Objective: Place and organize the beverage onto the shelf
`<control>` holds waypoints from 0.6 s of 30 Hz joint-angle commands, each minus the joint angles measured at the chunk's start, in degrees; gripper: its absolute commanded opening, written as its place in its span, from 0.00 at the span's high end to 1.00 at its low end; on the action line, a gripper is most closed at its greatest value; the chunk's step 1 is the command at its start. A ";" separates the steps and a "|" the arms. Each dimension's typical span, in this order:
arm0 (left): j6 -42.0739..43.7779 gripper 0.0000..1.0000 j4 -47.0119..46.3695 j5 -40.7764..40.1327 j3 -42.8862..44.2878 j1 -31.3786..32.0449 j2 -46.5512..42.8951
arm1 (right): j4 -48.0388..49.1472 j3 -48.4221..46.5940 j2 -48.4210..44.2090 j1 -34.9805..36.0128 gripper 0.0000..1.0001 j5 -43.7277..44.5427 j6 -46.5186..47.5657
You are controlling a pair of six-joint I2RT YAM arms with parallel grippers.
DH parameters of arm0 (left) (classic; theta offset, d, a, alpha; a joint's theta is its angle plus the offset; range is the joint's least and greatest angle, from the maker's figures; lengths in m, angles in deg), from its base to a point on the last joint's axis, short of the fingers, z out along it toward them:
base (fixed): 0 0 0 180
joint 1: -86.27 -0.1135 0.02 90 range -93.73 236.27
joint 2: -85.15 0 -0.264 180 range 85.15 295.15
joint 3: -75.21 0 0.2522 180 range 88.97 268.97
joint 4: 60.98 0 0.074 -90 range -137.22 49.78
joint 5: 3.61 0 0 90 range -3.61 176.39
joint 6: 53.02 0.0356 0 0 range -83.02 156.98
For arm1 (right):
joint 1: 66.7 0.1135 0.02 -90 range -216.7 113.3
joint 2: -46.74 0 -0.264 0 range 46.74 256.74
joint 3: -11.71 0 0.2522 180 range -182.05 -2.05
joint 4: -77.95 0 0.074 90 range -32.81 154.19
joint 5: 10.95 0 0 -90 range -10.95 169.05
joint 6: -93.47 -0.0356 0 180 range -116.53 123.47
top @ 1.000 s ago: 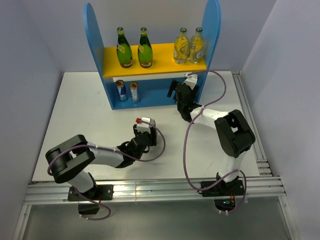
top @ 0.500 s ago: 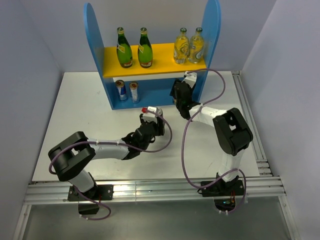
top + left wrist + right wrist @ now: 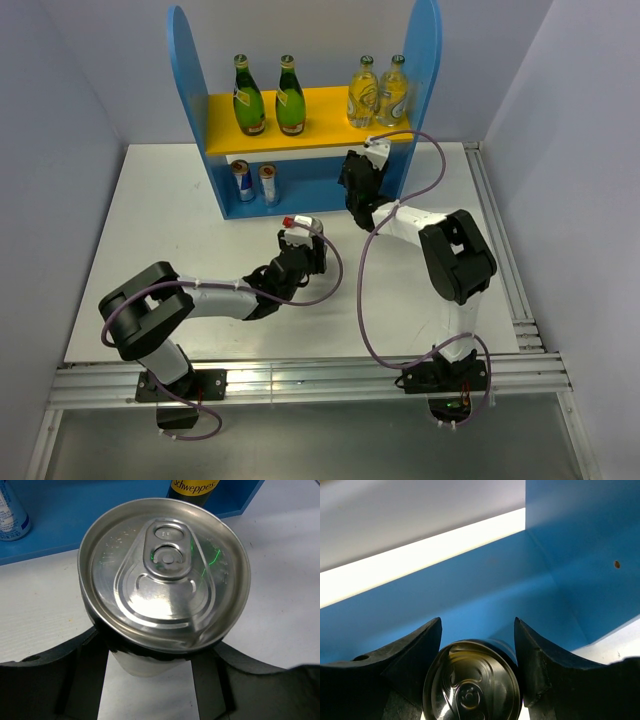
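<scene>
The shelf (image 3: 183, 60) stands at the back of the table. Two green bottles (image 3: 248, 97) stand on the left of its yellow board (image 3: 320, 105). Two slim silver-blue cans (image 3: 243, 180) stand at the left of the blue lower tier. My left gripper (image 3: 302, 238) is shut on a dark can with a silver top (image 3: 165, 575), upright in front of the shelf. My right gripper (image 3: 358, 182) reaches into the right end of the lower tier. It is shut on a dark can with a gold-tinted top (image 3: 470, 685), near the tier's blue back wall (image 3: 470, 595).
Two yellow bottles (image 3: 378, 92) stand on the right of the yellow board. The left wrist view shows a black-yellow Schweppes can (image 3: 194, 486) ahead and a silver-blue can (image 3: 10, 510) at far left. Purple cables (image 3: 368, 290) loop from both arms. A metal rail (image 3: 500, 240) lines the table's right edge.
My left gripper has carried its can up and to the right, toward the shelf. My right gripper has moved further into the lower tier and closed on its can.
</scene>
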 commanded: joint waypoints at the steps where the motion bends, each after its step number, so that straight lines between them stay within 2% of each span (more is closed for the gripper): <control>1: 0.47 1.00 -6.89 -0.36 0.66 -0.11 -1.17 | 5.35 -0.27 -0.97 -0.57 1.00 2.99 0.03; 18: -1.55 1.00 -7.60 -0.27 -0.66 -0.11 -0.64 | 6.33 -7.21 5.09 -3.03 1.00 6.86 -1.02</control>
